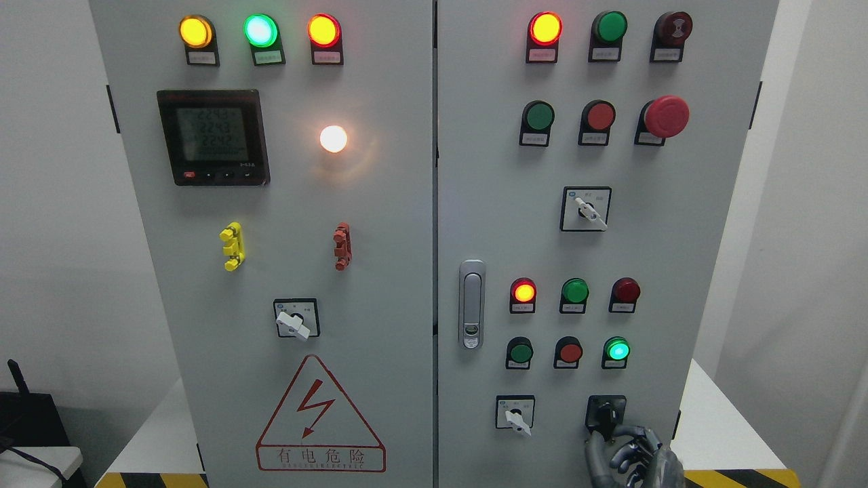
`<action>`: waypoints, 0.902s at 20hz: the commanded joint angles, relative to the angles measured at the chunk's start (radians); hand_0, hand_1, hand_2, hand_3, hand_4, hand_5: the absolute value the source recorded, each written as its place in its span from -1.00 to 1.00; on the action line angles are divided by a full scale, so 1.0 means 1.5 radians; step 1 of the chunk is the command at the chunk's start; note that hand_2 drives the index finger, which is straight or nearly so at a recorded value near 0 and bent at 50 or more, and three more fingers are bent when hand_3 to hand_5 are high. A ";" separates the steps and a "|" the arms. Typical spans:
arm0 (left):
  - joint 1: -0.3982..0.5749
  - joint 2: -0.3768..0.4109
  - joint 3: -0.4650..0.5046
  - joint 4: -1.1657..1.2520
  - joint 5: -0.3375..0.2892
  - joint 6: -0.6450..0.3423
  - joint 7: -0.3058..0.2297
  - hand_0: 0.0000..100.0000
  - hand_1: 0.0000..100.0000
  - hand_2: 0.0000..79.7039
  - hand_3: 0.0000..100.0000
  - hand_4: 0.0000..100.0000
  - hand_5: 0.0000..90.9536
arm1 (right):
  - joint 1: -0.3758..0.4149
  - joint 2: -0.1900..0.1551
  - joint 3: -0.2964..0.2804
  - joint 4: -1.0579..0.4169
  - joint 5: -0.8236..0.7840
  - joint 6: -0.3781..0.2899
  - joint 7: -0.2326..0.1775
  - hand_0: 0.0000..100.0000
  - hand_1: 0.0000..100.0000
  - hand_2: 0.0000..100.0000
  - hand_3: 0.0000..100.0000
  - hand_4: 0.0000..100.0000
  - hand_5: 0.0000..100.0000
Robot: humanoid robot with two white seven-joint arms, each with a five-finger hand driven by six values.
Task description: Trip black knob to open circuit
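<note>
The black knob (605, 411) sits on a black square plate at the lower right of the cabinet's right door (488, 224). My right hand (620, 451) comes up from the bottom edge, directly under the knob. Its grey fingers (637, 437) are bent, the index finger at the knob's lower right, with the thumb (595, 455) standing to the left. The fingertips are at the knob's lower edge and are closed on it. My left arm does not show.
A white selector switch (517, 417) sits left of the knob, with lamps and push-buttons (616, 350) above it. A door handle (472, 303) is on the right door's left edge. The left door carries a meter (213, 137) and a hazard sign (320, 417).
</note>
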 commanded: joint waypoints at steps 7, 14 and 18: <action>-0.005 0.000 0.000 0.000 -0.021 0.000 0.000 -0.76 -0.22 -1.00 -1.00 -1.00 -1.00 | 0.005 -0.005 -0.007 -0.003 0.000 -0.004 0.001 -0.13 0.60 -0.05 0.73 0.78 0.89; -0.005 0.000 0.000 0.000 -0.022 0.000 0.000 -0.76 -0.22 -1.00 -1.00 -1.00 -1.00 | 0.005 -0.006 -0.007 -0.002 0.000 -0.004 0.002 -0.11 0.59 -0.09 0.72 0.78 0.89; -0.005 0.000 0.000 0.000 -0.022 0.000 0.000 -0.76 -0.22 -1.00 -1.00 -1.00 -1.00 | 0.006 -0.006 -0.007 -0.002 -0.001 -0.007 0.002 -0.12 0.57 -0.12 0.71 0.78 0.88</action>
